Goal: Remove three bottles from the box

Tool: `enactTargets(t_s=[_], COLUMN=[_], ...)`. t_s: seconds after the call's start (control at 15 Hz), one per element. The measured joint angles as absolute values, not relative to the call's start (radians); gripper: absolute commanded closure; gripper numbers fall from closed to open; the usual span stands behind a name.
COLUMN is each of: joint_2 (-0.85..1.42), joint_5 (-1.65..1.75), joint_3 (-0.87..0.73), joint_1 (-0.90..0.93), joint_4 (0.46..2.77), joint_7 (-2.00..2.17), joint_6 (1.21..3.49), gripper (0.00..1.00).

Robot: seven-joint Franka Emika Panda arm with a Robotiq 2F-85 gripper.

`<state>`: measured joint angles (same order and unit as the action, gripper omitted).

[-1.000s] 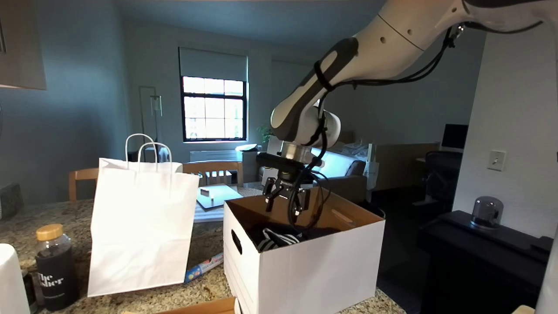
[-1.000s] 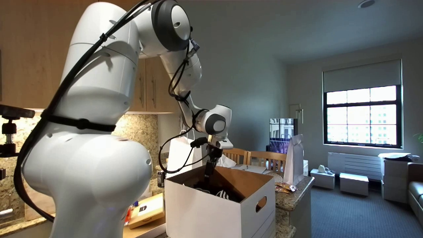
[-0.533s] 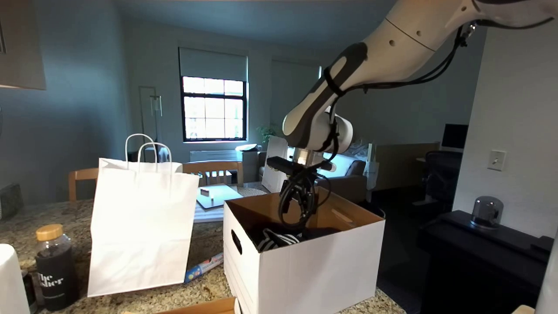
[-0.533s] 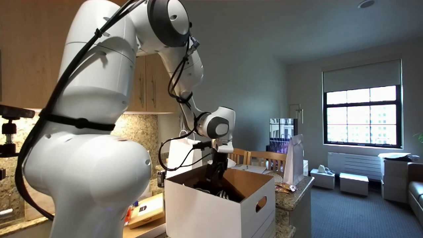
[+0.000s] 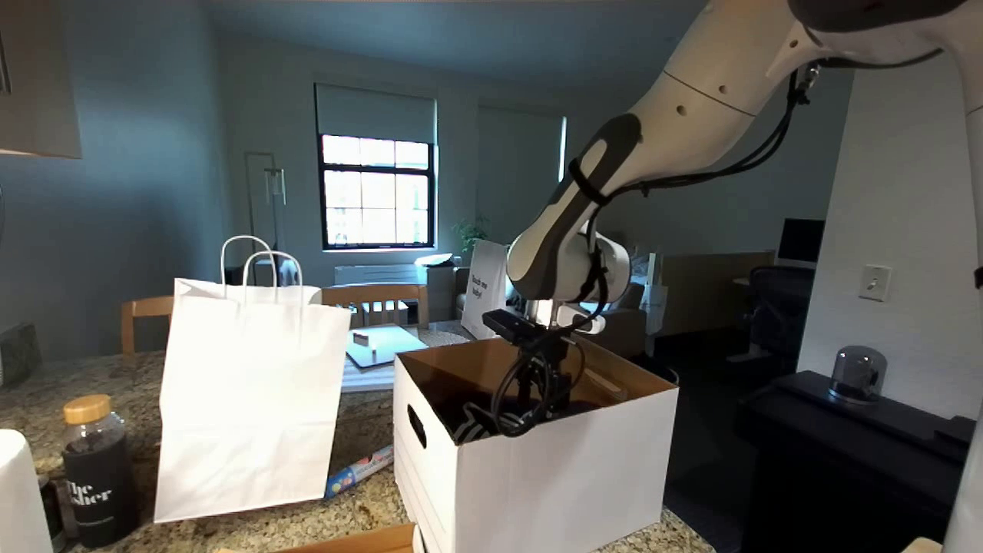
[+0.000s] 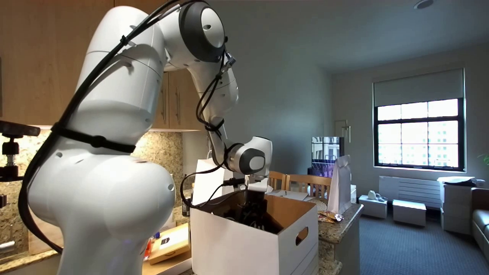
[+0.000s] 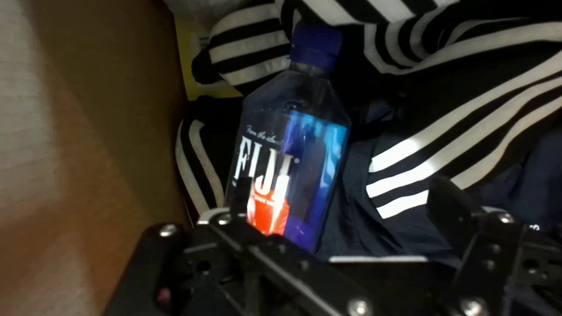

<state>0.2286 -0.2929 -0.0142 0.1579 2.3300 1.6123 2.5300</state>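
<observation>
1. Well, claw [image 7: 342, 202] is down inside the box [image 5: 568, 468], spread wide in the wrist view, no hold on anything.
2. One finger [image 7: 240, 197] overlaps the Fiji bottle [image 7: 290, 153] at the label's edge; other one's over striped fabric [image 7: 461, 127]. Touching or just above? Can't tell for either.
3. Main risk, IMO: off-centre approach. Bottle sits to one side of the gap, so going straight down cd land a fingertip on top of it; closing w/o shifting over cd just shove it or pinch cloth only.
4. Bottle's in the box, seemingly lying on the fabric, cap [image 7: 316, 46] among the folds, lower end hidden behind the claw. Looks like smooth, fairly wide plastic: poss. slip or twist on the lift if nipped by a corner.
5. Fabric is on both sides of it. Loose folds cd get caught in the grip & dragged out w/ it.
6. Box wall [image 7: 109, 131] is near, only a strip of fabric btwn it & the bottle. Tight for a finger; hard contact there might jam the claw or push the box along the worktop [image 5: 361, 511].
7. Cable loop [image 5: 516, 432] overlaps the box rim in an exterior view; cd snag on the way up.
8. Only this bottle shows in the box. Other two prob. buried, so poss. blind digging later.
</observation>
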Motion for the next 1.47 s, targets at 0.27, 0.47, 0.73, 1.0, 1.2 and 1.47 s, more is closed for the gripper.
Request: enactTargets(t_s=[0.27,0.47,0.73,1.0,1.2,1.47], joint_2=[0.237,0.245,0.291,0.342,0.366,0.373], joint_5=[-0.249,-0.232,-0.228,-0.228,-0.228,-0.228], joint_3=[-0.013,-0.007,0.006,0.015,0.017,0.016], joint_1=[0.16,0.162,0.162,0.166,0.169,0.171], joint_4=[2.33,2.321,2.297,2.282,2.273,2.267], joint_7=[1.644,1.644,1.644,1.644,1.644,1.644], joint_6=[2.53,2.531,2.602,2.669,2.686,2.686], gripper=[0.0,0.0,0.0,0.0,0.0,0.0])
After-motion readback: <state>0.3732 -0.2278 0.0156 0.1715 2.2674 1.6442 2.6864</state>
